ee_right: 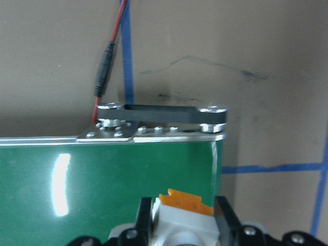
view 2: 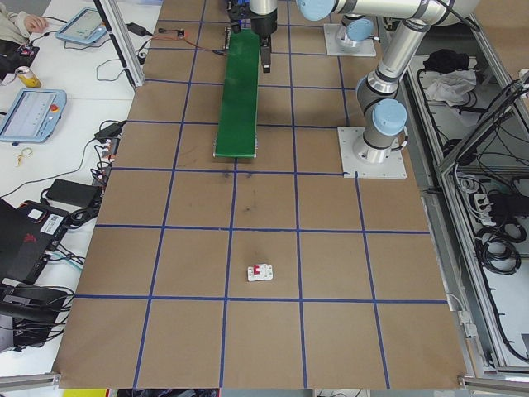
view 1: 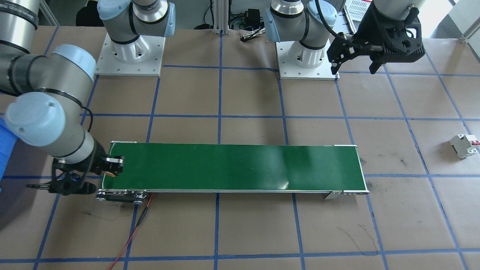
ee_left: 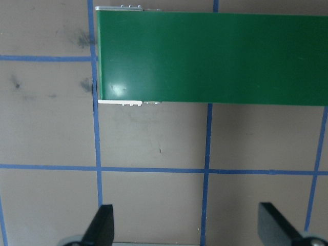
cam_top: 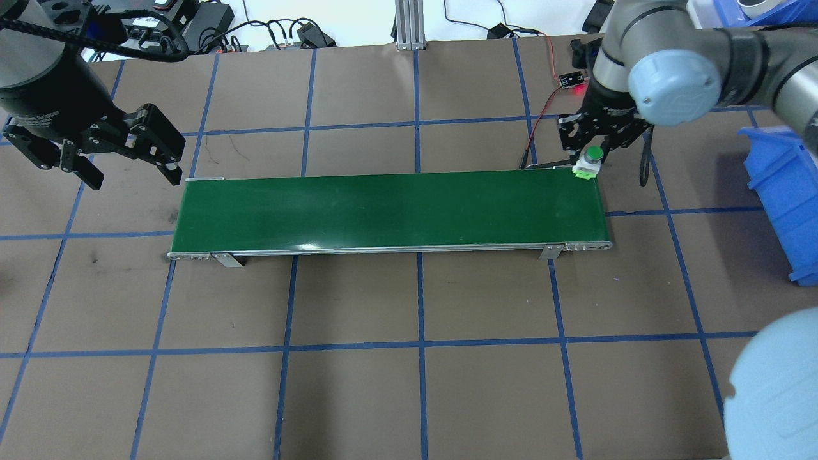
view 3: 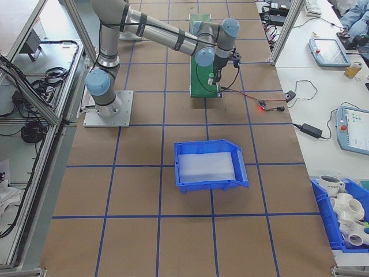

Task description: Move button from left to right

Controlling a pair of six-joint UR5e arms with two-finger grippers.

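Right gripper (cam_top: 591, 167) clamps the button (cam_top: 588, 163) at the belt's (cam_top: 383, 211) right end; lift straight up, seemingly clear; left gripper (cam_top: 124, 167) wide

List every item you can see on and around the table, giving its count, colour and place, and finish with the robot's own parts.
conveyor belt: one, green, table centre.
button: one, green cap on white body, orange end, at the belt's right end, between the right claw's fingers.
circuit breaker: one, white with red tab, on the table beyond the belt's left end.
bin: one, blue, on the table past the belt's right end.
wire: one, red, from the belt's right end.
left claw: one, black, open, above the belt's left end.
right claw: one, black, shut on the button.
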